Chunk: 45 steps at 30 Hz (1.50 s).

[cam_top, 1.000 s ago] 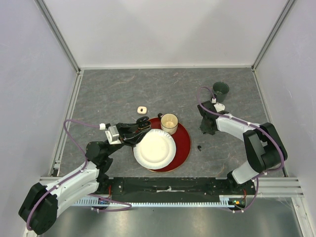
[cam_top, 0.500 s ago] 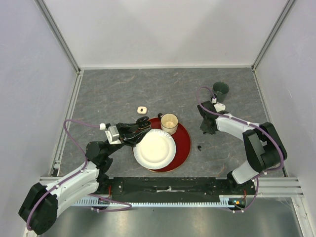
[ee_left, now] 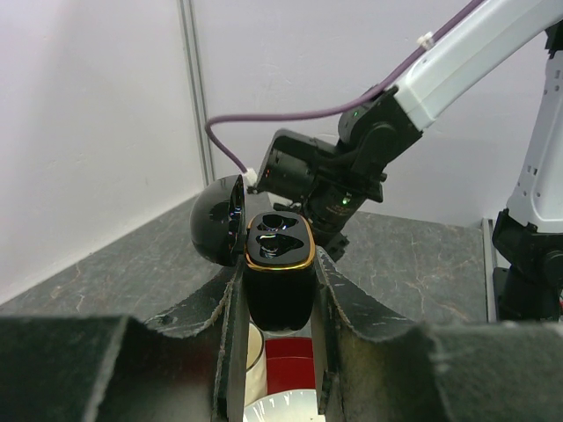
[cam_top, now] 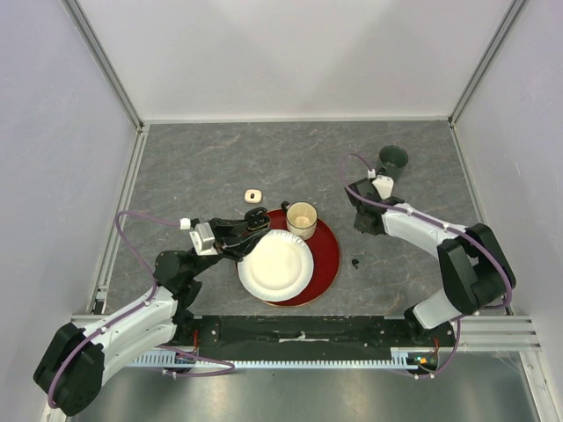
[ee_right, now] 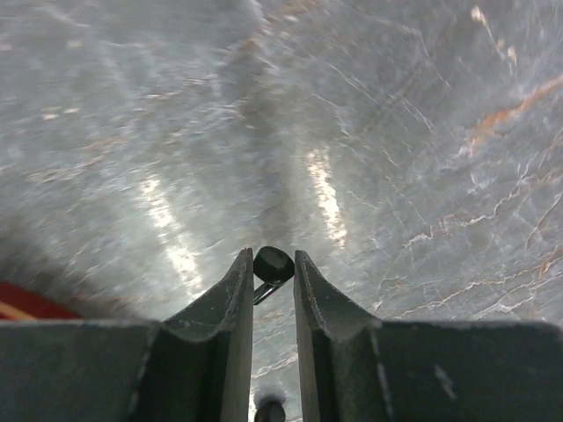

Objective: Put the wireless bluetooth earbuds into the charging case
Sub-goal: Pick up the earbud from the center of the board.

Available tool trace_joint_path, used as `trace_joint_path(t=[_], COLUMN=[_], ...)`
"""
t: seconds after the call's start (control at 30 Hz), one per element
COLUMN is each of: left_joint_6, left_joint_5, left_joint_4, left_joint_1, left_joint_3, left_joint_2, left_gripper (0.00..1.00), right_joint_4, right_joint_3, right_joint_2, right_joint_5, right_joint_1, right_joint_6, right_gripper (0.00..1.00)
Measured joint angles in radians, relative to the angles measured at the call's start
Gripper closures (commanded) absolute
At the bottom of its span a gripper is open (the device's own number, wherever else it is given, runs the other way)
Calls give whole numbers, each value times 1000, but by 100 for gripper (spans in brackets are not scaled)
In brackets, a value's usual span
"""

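Black, glossy and gold-rimmed, the charging case (ee_left: 279, 272) stands upright, clamped between the left fingers (ee_left: 347, 308), its lid (ee_left: 215, 230) hinged open. Farther off, the right fingers (ee_right: 230, 303) pinch a small black stemmed earbud (ee_right: 273, 264) over the grey table (ee_right: 396, 132).

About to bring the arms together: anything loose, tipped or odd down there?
One black earbud lies loose on the table right of the red plate, apart from it. Otherwise nothing stands out: the left gripper holds the charging case, lid open, and the right gripper pinches another black bud.
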Motion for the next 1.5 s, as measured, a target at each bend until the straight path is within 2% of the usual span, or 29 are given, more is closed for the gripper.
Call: trace_joint_path(t=[0.23,0.67,1.0,1.23,1.37,1.5], left_joint_6=[0,0,0,0,0,0], left_joint_5=[0,0,1,0,1,2], left_joint_4=[0,0,0,-1,-1,-1], left_joint_1=[0,0,0,0,0,0], left_joint_3=[0,1,1,1,1,1], left_joint_2=[18,18,16,6,6,8], left_gripper=[98,98,98,98,98,98], right_joint_4=[22,58,73,80,77,76], right_joint_3=[54,6,-2,-2,0,7], right_joint_2=[-34,10,64,66,66,66], right_joint_5=[44,-20,-69,-72,-66,-64], right_joint_1=[112,114,115,115,114,111], right_joint_6=[-135,-322,-378,-399,-402,-373], right_gripper=[89,81,76,61,46,44])
